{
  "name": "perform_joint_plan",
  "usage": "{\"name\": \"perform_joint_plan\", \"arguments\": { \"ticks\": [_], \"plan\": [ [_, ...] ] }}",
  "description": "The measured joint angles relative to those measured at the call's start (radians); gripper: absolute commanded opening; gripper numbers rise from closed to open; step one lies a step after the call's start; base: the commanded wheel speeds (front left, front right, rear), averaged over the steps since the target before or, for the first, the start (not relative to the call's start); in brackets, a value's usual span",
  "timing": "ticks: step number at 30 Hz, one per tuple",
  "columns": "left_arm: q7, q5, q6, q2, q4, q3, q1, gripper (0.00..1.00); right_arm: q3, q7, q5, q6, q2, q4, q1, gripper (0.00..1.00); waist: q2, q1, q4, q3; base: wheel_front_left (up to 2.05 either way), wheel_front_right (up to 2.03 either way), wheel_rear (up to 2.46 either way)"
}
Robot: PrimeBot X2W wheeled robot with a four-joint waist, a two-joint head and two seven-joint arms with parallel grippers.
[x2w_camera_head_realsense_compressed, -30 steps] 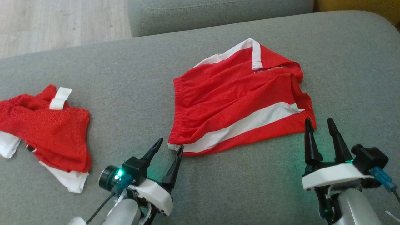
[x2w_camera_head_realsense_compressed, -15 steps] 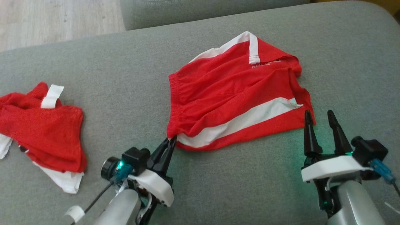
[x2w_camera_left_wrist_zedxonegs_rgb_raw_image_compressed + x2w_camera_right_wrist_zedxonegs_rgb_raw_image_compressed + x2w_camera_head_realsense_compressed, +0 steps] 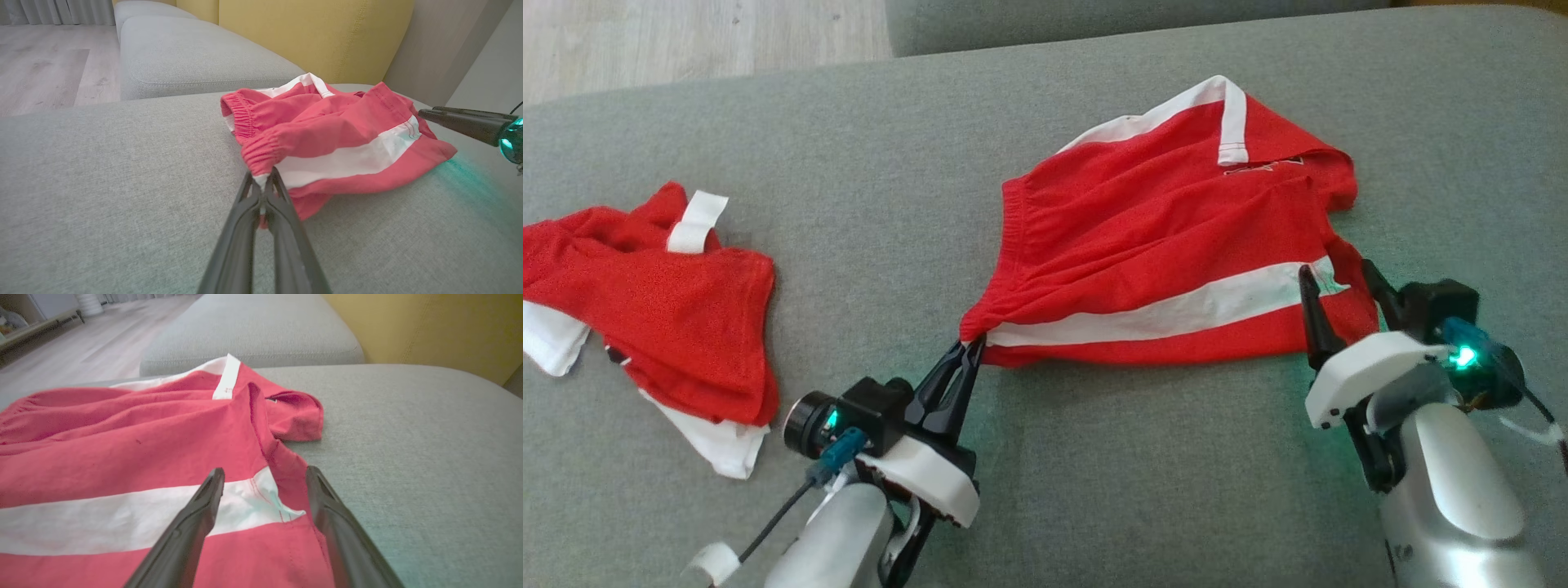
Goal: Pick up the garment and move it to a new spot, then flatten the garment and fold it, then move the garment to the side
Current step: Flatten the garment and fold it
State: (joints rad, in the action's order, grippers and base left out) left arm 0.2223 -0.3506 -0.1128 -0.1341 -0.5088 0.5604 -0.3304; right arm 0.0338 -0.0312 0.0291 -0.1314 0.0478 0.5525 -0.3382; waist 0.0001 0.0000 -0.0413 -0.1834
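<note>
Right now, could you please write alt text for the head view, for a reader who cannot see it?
The left pincer is shut on the near left corner of red shorts with a white stripe, on a grey cushion; the right pincer stands open at their right edge. Another red garment lies crumpled at the left.

Head view looks down at the sofa (image 3: 849,163); both low wrist views share the garment (image 3: 1160,245).

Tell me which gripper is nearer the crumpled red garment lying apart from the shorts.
Left. The left gripper, shut on the waistband corner of the shorts, sits right of the crumpled garment; the right gripper is open at the shorts' far hem, farther away.
</note>
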Motion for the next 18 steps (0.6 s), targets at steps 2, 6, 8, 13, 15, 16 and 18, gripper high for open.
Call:
{"name": "perform_joint_plan", "arguments": {
  "ticks": [2, 6, 8, 13, 15, 16, 18],
  "plan": [
    [0.000, 0.000, 0.000, 0.002, 0.000, 0.005, -0.001, 0.00, -0.001, 0.023, -0.013, 0.000, 0.000, 0.027, -0.019, 1.00, 0.0000, 0.0000, 0.004, -0.004, 0.00, 0.00, 0.00],
    [0.001, 0.000, 0.000, 0.007, -0.001, 0.018, -0.014, 0.00, -0.003, 0.050, -0.022, 0.000, 0.000, 0.065, -0.047, 1.00, 0.0000, 0.0000, 0.010, -0.011, 0.00, 0.00, 0.00],
    [0.002, 0.000, 0.000, 0.008, -0.001, 0.019, -0.022, 0.00, -0.009, 0.051, -0.025, 0.000, 0.000, 0.079, -0.058, 1.00, 0.0000, 0.0000, 0.011, -0.014, 0.00, 0.00, 0.00],
    [0.008, 0.000, 0.000, 0.008, -0.003, 0.025, -0.033, 0.00, -0.020, 0.060, -0.028, 0.000, 0.009, 0.118, -0.084, 1.00, 0.0000, 0.0000, 0.014, -0.017, 0.00, 0.00, 0.00],
    [0.008, 0.000, 0.000, 0.008, -0.004, 0.027, -0.035, 0.00, -0.018, 0.070, -0.028, 0.000, 0.014, 0.136, -0.093, 1.00, 0.0000, 0.0000, 0.015, -0.017, 0.00, 0.00, 0.00],
    [0.008, 0.000, 0.000, 0.008, -0.005, 0.028, -0.035, 0.00, -0.016, 0.071, -0.028, 0.000, 0.015, 0.144, -0.096, 1.00, 0.0000, -0.0001, 0.016, -0.017, 0.00, 0.00, 0.00],
    [0.008, 0.000, 0.000, 0.008, -0.006, 0.031, -0.035, 0.00, -0.012, 0.071, -0.026, 0.000, 0.016, 0.157, -0.102, 1.00, 0.0000, 0.0000, 0.017, -0.017, 0.00, 0.00, 0.00]
  ]
}}
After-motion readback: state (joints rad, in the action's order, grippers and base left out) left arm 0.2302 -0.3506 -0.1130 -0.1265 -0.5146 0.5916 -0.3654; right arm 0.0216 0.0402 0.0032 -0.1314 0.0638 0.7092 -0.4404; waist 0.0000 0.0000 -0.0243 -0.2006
